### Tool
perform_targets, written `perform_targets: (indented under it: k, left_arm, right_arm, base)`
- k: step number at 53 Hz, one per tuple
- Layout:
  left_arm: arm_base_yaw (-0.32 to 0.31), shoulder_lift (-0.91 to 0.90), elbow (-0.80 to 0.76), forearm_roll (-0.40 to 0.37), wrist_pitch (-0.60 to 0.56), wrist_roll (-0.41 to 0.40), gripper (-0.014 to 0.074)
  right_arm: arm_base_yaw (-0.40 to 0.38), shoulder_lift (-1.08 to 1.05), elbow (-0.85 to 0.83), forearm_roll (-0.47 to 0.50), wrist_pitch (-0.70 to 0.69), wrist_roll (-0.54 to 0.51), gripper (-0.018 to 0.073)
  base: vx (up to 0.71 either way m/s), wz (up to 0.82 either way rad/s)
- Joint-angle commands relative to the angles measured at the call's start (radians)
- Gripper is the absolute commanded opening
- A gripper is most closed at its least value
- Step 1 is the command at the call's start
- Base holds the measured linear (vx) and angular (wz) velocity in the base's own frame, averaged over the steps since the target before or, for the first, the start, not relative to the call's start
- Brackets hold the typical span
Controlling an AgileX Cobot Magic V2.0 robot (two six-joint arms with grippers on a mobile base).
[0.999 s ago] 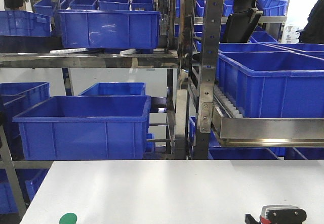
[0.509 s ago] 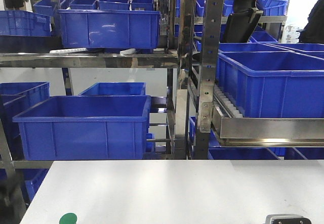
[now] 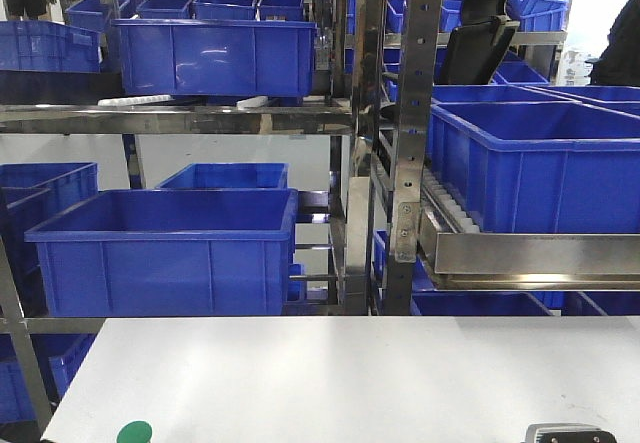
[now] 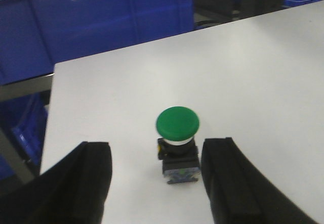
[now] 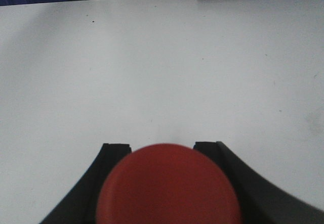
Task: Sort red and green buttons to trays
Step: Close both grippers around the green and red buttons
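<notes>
The green button stands upright on the white table, its black body below the cap. My left gripper is open, with one finger on each side of the button and the right finger closer to it. In the front view only the green cap shows, at the bottom left. My right gripper is shut on the red button, whose cap fills the space between the fingers and hides its body. The trays are behind the table.
A metal rack with several deep blue crates stands behind the table's far edge. The table's left edge lies close to the green button. A grey part of the right arm shows at the front view's bottom edge.
In the front view only the right arm's grey top shows now. The green cap has not moved.
</notes>
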Motion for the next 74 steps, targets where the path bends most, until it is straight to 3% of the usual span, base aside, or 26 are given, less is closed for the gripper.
perform_targets:
  k: [1,7,18,41,51,62,68,74]
  left_arm:
    - [-0.006,0.128,-0.016,0.026,-0.281,-0.023,0.0502]
    - [-0.006,0.269,-0.031,0.022,-0.395,-0.086,0.0502]
    - [-0.006,0.393,-0.132,0.075,-0.409,-0.109,0.0502]
    - [-0.006,0.410,-0.293,0.072,-0.285,-0.105,0.0502]
    - [-0.006,0.410,-0.371,0.072,-0.131,-0.105,0.0502]
    - [-0.006,0.410,-0.385,0.072,-0.078,-0.106,0.0499]
    - [-0.006,0.410,-0.385,0.072,-0.035,-0.108,0.0434]
    - [-0.006,0.410,-0.385,0.072,-0.052,-0.108,0.0254]
  right_arm:
    - [0.001,-0.049,-0.007,0.006,-0.200,-0.002,-0.0013]
    - [0.001,-0.049,-0.007,0.006,-0.200,-0.002,-0.0013]
    - [0.001,-0.049,-0.007,0.006,-0.200,-0.002,-0.0013]
    - [0.001,-0.049,-0.007,0.006,-0.200,-0.002,-0.0013]
    - [0.001,-0.049,-0.007,0.006,-0.200,-0.002,-0.0013]
    - [0.001,-0.049,-0.007,0.006,-0.200,-0.002,-0.0013]
    - [0.001,-0.049,-0.007,0.006,-0.200,-0.002,-0.0013]
    - [0.001,-0.049,-0.007,0.006,-0.200,-0.002,-0.0013]
  base:
    - [0.00,0.00]
    - [0.00,0.00]
    - [0.00,0.00]
    - [0.00,0.00]
    - [0.00,0.00]
    - [0.00,0.00]
    - [0.00,0.00]
    - [0.00,0.00]
